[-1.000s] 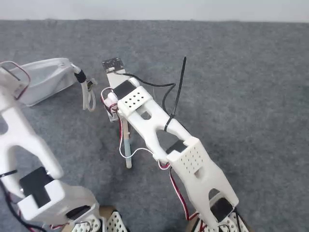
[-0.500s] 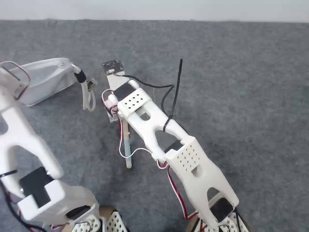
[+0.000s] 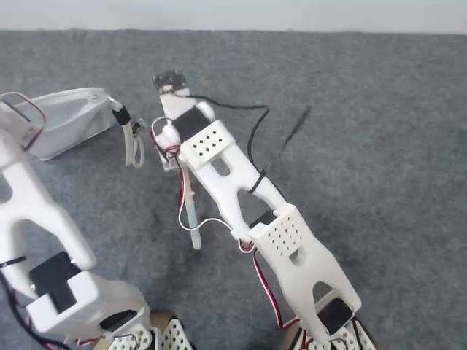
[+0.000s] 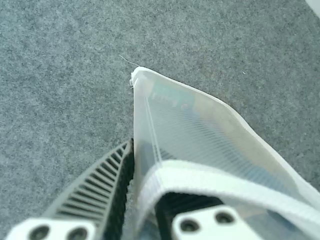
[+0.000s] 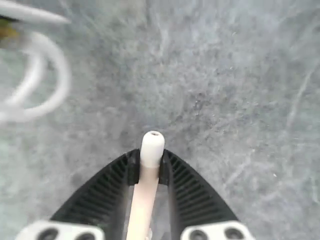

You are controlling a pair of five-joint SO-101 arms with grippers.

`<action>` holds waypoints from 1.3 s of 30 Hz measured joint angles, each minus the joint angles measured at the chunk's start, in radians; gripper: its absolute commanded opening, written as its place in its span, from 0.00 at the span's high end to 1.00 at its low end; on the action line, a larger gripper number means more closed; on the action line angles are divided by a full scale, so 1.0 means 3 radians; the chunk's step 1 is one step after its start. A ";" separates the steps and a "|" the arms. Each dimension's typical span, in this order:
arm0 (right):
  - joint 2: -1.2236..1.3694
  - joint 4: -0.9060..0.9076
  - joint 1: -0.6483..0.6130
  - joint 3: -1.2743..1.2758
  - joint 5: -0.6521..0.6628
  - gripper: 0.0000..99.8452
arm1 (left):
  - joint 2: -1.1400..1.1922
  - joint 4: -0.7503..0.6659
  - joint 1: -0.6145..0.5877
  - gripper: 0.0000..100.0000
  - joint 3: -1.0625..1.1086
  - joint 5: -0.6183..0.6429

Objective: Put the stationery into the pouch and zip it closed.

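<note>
The right gripper (image 5: pixel 148 162) is the near one; it is shut tight on a long thin pen, white with a pale blue part (image 3: pixel 192 217); the pen's round white end pokes out just past the black jaws; the rest of the pen points back under the arm, toward the arm's base.

Under it all is a grey fuzzy cloth (image 3: pixel 365 146) that covers the table.

A bit farther off there is a white loop (image 3: pixel 133 160) on the cloth, between the pen and the bag; I cannot tell what it is.

Farthest away, off to the left side, lies a see-through white mesh pouch (image 4: pixel 200 130); the left gripper (image 4: pixel 145 175) is closed on one edge of the pouch, by its thick white band; one jaw is outside the mesh and one is inside, so the mouth looks held open; something greenish shows through the mesh deep inside, but I cannot tell what it is.

So how far along is the job? I think the start is done: the pen is picked up and the pouch is held ready; the pen is near the pouch but not touching it, and not inside yet; it must go in through the open mouth, and then the zip must be pulled shut.
</note>
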 measured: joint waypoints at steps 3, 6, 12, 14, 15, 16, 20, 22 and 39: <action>0.0046 0.0271 -0.0005 -0.0527 0.0000 0.99 | 0.0000 0.0000 0.0061 0.99 0.0000 0.0000; 0.0077 0.0292 0.0000 -0.0854 0.0000 0.99 | 0.0000 0.0000 0.0128 0.99 0.0000 0.0000; 0.0082 0.0297 -0.0005 -0.0951 0.0000 0.99 | 0.0000 0.0000 0.0302 0.99 0.0000 0.0000; 0.0082 0.0297 -0.0005 -0.0951 0.0000 0.99 | 0.0000 0.0000 0.0394 0.99 0.0000 -0.0005; 0.0082 0.0297 -0.0005 -0.0951 0.0000 0.99 | 0.0000 0.0015 0.0445 0.99 0.0000 -0.0020; 0.0066 0.0297 0.0000 -0.0951 0.0000 0.99 | 0.0000 0.0036 0.0496 0.99 0.0000 -0.0031; -0.0092 0.0302 0.0061 -0.0951 0.0000 0.99 | 0.0000 0.0092 0.0696 0.99 0.0000 -0.0061; -0.0184 0.0302 0.0143 -0.0951 0.0000 0.99 | 0.0000 0.0123 0.0793 0.99 0.0000 -0.0092; -0.1657 0.0302 0.0409 0.0220 0.0000 0.99 | 0.0000 0.0373 0.1217 0.99 0.0000 -0.0143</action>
